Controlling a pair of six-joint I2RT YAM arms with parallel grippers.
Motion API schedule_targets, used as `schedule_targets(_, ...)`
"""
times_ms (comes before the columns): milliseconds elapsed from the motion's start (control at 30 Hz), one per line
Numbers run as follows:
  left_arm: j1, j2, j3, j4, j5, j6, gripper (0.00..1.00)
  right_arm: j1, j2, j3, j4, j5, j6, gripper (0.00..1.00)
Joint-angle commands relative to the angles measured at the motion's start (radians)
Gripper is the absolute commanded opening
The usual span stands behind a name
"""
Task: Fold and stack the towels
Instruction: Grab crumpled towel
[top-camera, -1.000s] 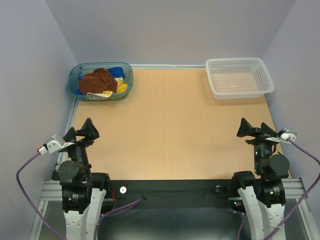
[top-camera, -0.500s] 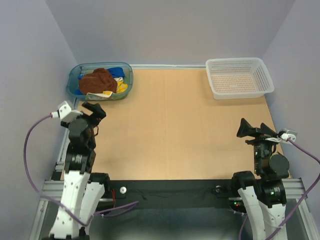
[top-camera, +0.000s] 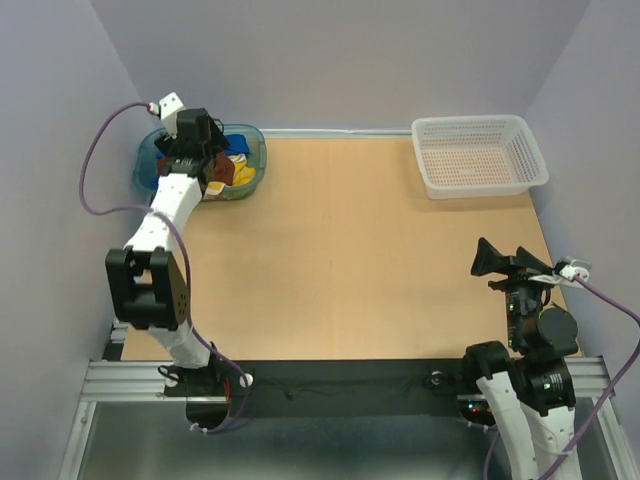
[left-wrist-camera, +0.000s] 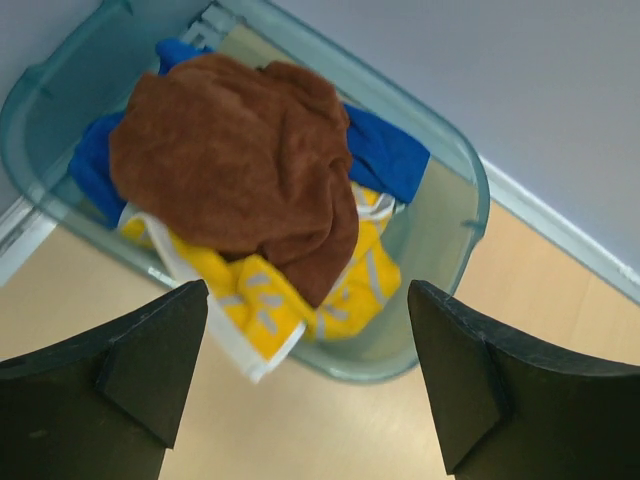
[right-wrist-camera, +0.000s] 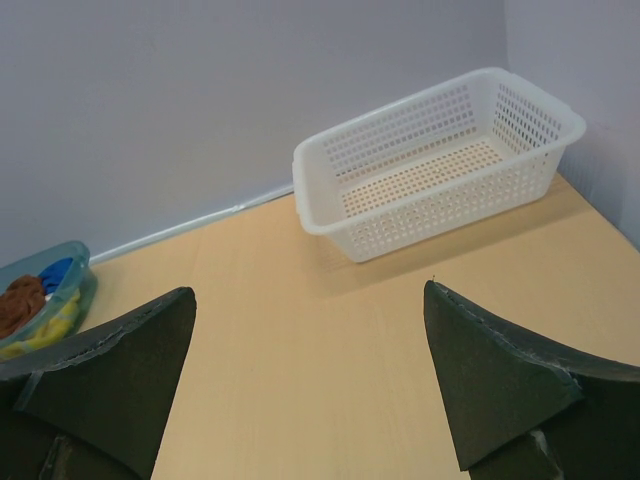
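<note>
Your left arm (top-camera: 160, 215) stretches up the left side of the table (top-camera: 340, 260) to the far left corner; there the left claw (left-wrist-camera: 307, 290) hangs over the tub (left-wrist-camera: 472, 205), pointing mostly forward and a little down; its jaws stand wide apart with nothing between them, and in the wrist view neither finger touches cloth. All three towels (left-wrist-camera: 250, 210) lie bunched in the tub, none of them folded; the brown towel (left-wrist-camera: 235, 150) sits crumpled on top; the blue towel (left-wrist-camera: 385, 155) lies under it, showing at the far side and again at the left end; the yellow towel (left-wrist-camera: 255, 305) lies under the brown one on the near side, and its white-edged corner spills over the tub's near rim. From above, the left claw hides part of the brown towel, so you see all three best from the left wrist. The basket (top-camera: 478, 125) stands in the far right corner of the table, well apart from the tub. Your right claw (right-wrist-camera: 308, 292) is held high by the table's near right edge, pointed toward the far wall (right-wrist-camera: 200, 100); its jaws are spread wide too and grip nothing; the basket lies ahead of it and a little to the right, well apart from its fingers.
</note>
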Motion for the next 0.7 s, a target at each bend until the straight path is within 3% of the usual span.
schedule_targets(0,0.006,0.201,0.207,-0.05,-0.081,0.043,0.89,0.012,-0.004,0.001,0.013,0.02,0.009,1.0)
schedule_targets(133,0.012,0.404,0.472,-0.128,-0.129,0.045,0.82,0.012,0.013,0.003,0.015,0.023,0.006,1.0)
schedule_targets(267,0.028,0.537,0.607,-0.222,-0.19,0.028,0.78,0.014,0.03,0.001,0.013,0.023,0.002,1.0)
schedule_targets(667,0.097,0.609,0.503,-0.155,-0.181,0.003,0.66,0.015,0.05,0.001,0.015,0.008,-0.003,1.0)
